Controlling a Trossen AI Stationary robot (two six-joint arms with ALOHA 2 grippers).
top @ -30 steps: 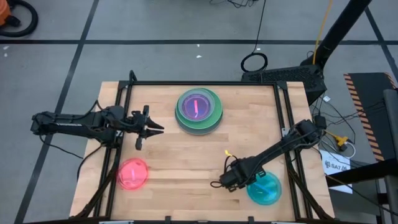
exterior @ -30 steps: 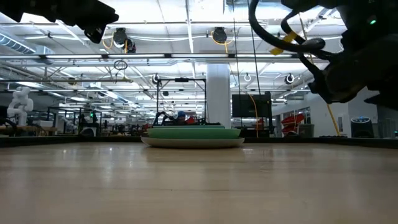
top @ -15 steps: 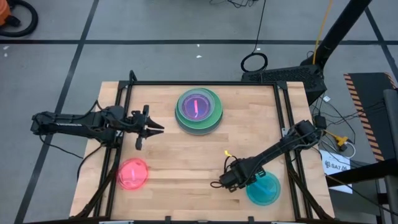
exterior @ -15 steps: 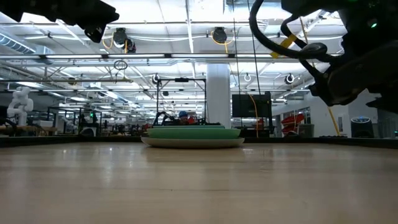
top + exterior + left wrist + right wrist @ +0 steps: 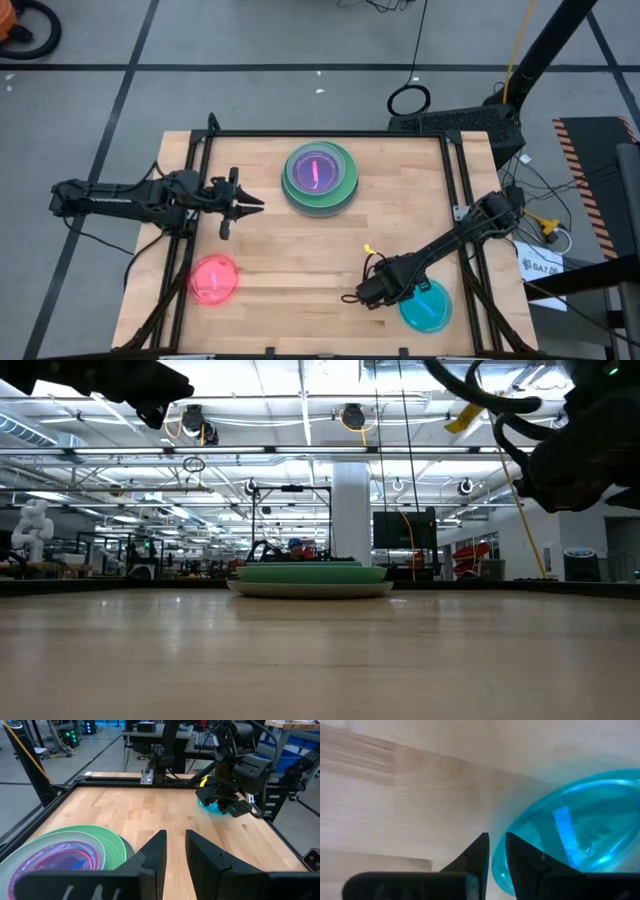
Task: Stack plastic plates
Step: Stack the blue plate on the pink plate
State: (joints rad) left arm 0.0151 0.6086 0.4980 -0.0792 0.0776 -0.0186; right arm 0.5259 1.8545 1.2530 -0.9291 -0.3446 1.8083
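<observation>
A translucent teal plate (image 5: 430, 308) lies near the table's near right corner, and my right gripper (image 5: 392, 297) is part open around its left rim, pointing steeply down. A stack of plates (image 5: 320, 178) sits on the wood at the far middle: green at the bottom, bluish ones above, a pink one on top. One pink plate (image 5: 213, 280) lies flat at the near left. My left gripper (image 5: 258, 206) hovers above the table left of the stack. It points level toward the right with a narrow gap between its fingers (image 5: 176, 836) and holds nothing. My right gripper has the teal plate's rim (image 5: 496, 870) between its two fingers. One finger (image 5: 522, 862) is over the plate's inner side and the other (image 5: 477, 855) is outside the edge. The fingers come from above, slanting down. Whether the plate's far side rests on the wood does not show.
A black frame rail (image 5: 320, 134) runs along the table's edges. Bare wood lies between the stack and the two single plates. In the left wrist view the right arm (image 5: 240, 765) stands over the teal plate (image 5: 212, 806).
My right gripper has shifted a little toward the table's near right corner and slightly up, with its wrist rolling. The teal plate has slid a little the same way with it. The left arm has kept still.
</observation>
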